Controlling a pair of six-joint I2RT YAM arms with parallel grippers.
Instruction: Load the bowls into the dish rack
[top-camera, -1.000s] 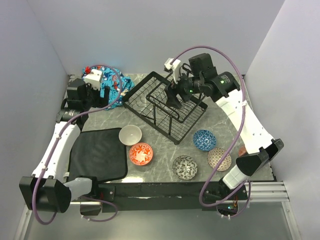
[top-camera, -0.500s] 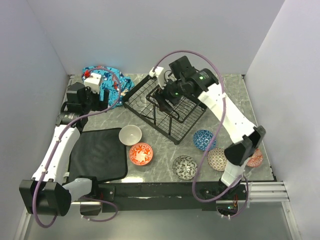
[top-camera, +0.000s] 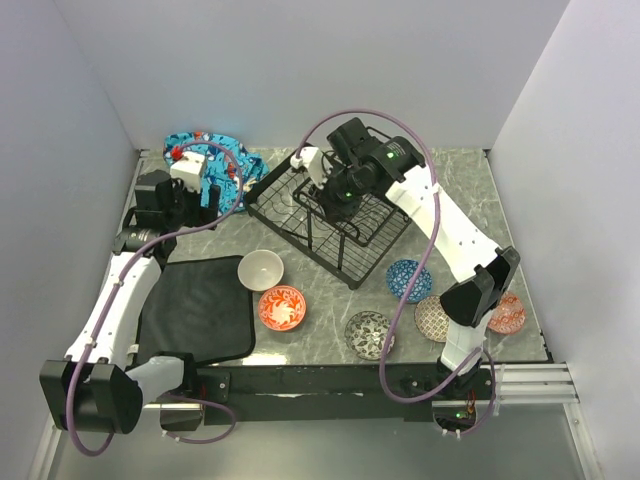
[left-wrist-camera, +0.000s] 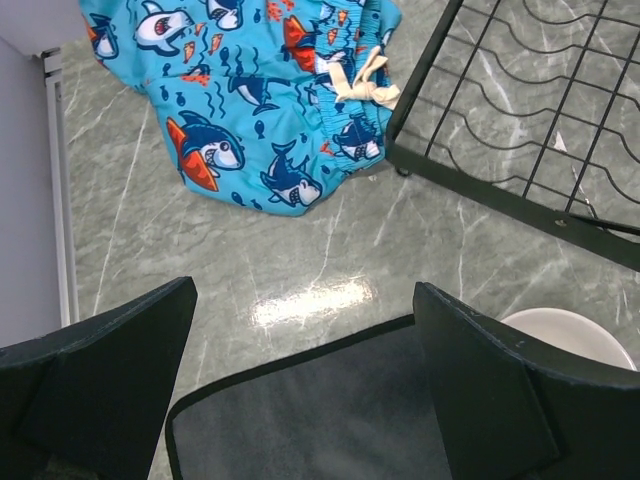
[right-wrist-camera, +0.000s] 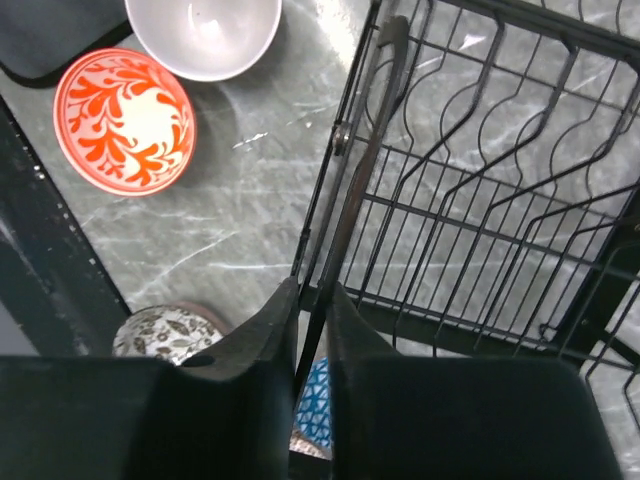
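One grip | right hand (right-wrist-camera: 310, 295) narrow, pinching dish rack (right-wrist-camera: 388, 60) wire | left hand (left-wrist-camera: 305, 290) wide, off rack

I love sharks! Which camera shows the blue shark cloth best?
The left wrist view. The shark cloth fills the top of that picture, so you can see the sharks clearly. The top view shows it small, far away and partly hidden. The right wrist view doesn't show it at all.

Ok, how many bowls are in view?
6, none in the dish rack: cream-white bowl and red-orange bowl by the mat; black-and-white bowl, blue bowl, brown dotted bowl further right; salmon bowl partly behind the right arm.
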